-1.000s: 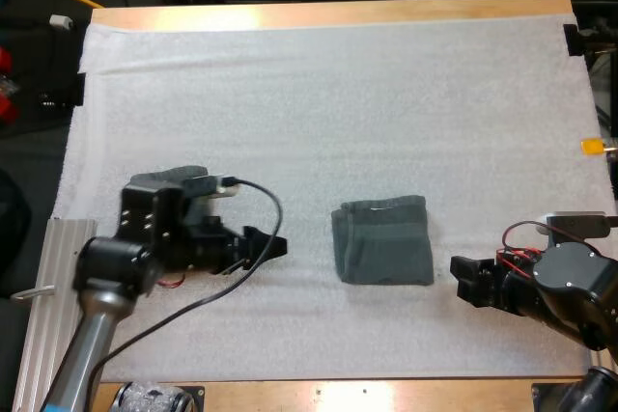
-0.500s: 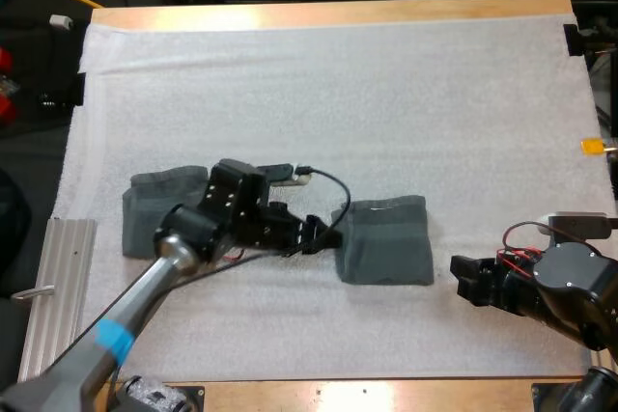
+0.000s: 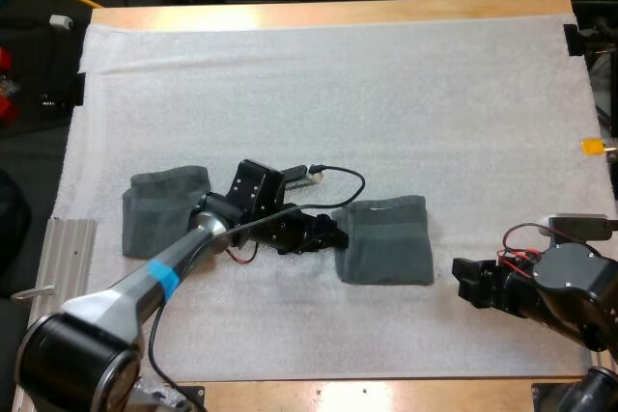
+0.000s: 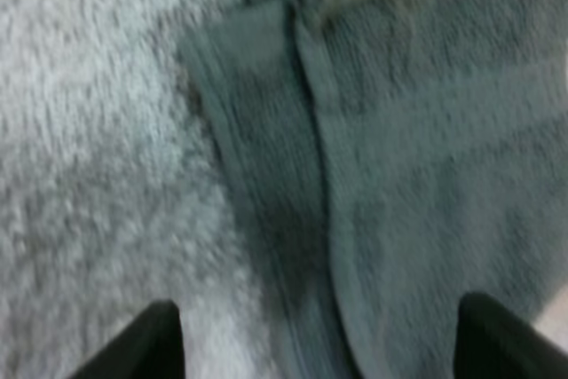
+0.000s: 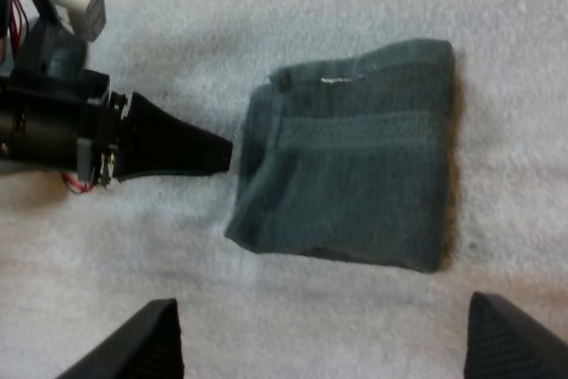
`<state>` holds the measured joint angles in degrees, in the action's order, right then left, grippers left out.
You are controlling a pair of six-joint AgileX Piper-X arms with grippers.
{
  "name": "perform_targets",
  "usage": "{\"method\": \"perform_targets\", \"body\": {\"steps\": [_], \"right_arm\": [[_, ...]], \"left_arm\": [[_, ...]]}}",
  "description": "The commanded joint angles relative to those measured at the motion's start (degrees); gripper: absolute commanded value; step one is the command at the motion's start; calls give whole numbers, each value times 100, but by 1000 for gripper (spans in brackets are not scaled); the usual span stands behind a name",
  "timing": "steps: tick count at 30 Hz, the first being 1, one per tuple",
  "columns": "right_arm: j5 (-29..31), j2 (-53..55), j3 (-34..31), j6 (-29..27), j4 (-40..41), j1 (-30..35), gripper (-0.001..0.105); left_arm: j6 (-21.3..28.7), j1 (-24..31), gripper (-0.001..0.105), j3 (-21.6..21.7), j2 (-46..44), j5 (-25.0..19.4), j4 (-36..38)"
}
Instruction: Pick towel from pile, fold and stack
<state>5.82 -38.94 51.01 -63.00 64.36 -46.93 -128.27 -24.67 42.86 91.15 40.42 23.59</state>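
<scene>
A folded dark grey-green towel (image 3: 383, 240) lies on the white mat, right of centre. My left gripper (image 3: 334, 234) sits low at that towel's left edge. Its fingers stand apart, open, with the towel's folded edge (image 4: 302, 175) in front of the gap between them. A second grey-green towel (image 3: 162, 211) lies at the left, partly behind my left arm. My right gripper (image 3: 465, 283) hangs well above the mat just right of the centre towel, open and pointing at it. From there I see the folded towel (image 5: 355, 175) and the left gripper's tip (image 5: 209, 153) at its edge.
A ridged metal plate (image 3: 53, 287) lies off the mat's left edge. The white mat (image 3: 338, 94) stretches wide and bare toward the far side. The table's wooden front edge (image 3: 367, 395) runs close below both arms.
My left arm has swung right, off the left towel, and brought its gripper to the centre towel's left edge. The right arm and both towels have stayed put.
</scene>
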Motion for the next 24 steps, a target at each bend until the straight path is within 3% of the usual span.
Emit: {"method": "perform_targets", "body": {"steps": [1, 12, 20, 24], "right_arm": [[52, 4, 17, 25, 90, -11, 64], [52, 4, 17, 152, 142, -11, 64], [52, 4, 17, 150, 142, -11, 64], [52, 4, 17, 150, 142, -11, 64]], "left_arm": [[-42, -29, 62, 32, 43, 136, -126], [-56, -31, 62, 36, 399, 146, -147], [-386, -354, 62, 347, 597, 124, -60], [-569, -671, 62, 646, 772, -142, 197]]}}
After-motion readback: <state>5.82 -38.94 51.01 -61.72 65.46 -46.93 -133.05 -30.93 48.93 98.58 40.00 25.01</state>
